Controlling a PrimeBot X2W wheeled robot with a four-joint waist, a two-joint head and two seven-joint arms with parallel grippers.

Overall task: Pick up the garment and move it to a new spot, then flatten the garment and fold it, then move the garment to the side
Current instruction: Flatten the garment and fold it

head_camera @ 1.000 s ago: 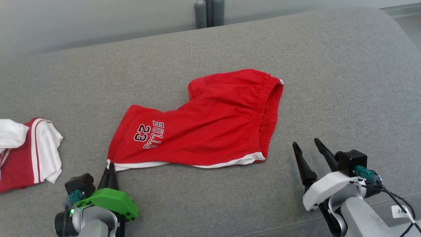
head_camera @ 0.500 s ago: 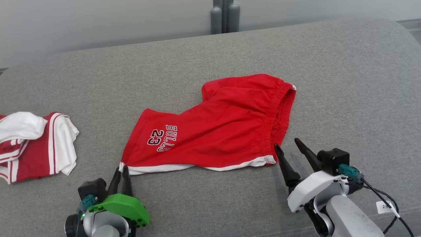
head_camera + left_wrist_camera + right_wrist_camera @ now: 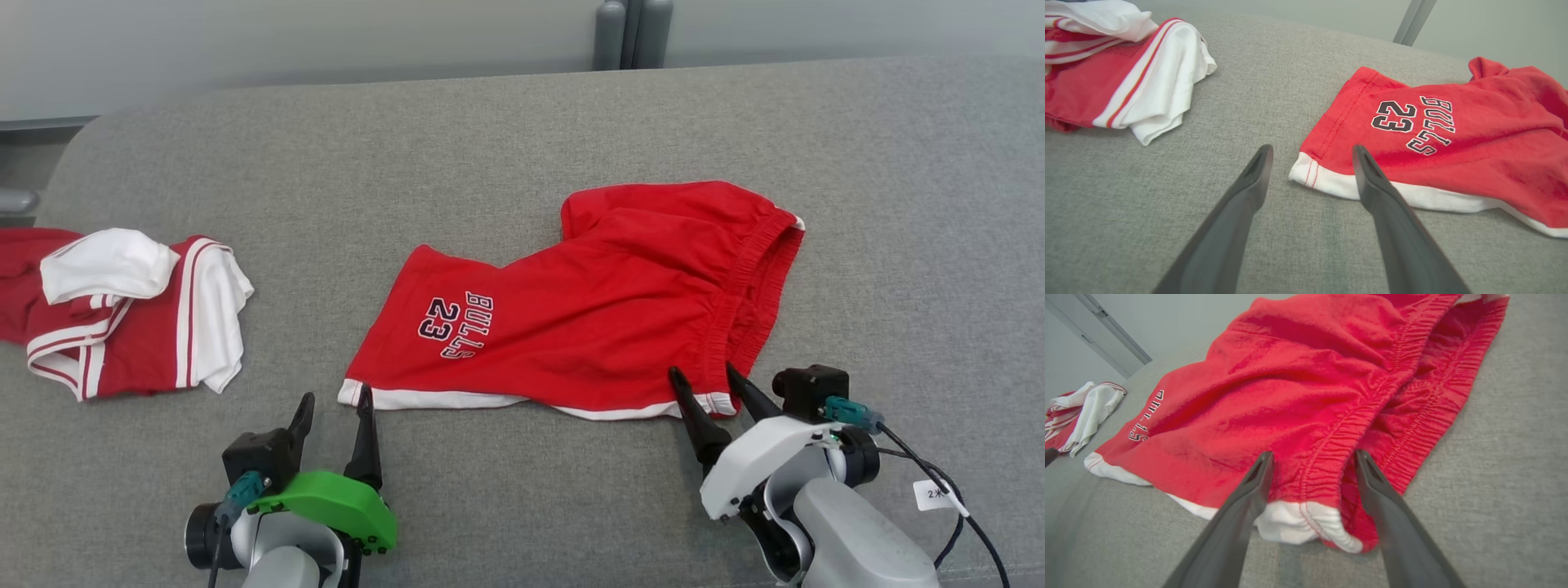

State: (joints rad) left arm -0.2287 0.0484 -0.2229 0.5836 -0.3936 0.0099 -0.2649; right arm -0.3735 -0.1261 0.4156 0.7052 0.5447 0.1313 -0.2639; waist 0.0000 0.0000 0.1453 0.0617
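Left gripper (image 3: 336, 394) hangs with fingers spread and empty, low over the grey cushion (image 3: 490, 147) near its front edge, pointing toward the cushion's back. Right gripper (image 3: 701, 369) is likewise wide apart, its fingers straddling the shorts' elastic waistband corner without clamping it. One pair of red shorts (image 3: 588, 327) lies mid-cushion — rumpled, white-trimmed, lettered BULLS 23. One heap of red-and-white clothing (image 3: 131, 310) sits at the cushion's left end — two grippers, both unclenched

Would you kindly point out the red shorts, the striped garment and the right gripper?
red shorts (image 3: 604, 318): head view, front panel.
striped garment (image 3: 139, 359): head view, red panel.
right gripper (image 3: 701, 370): head view, between fingertips.
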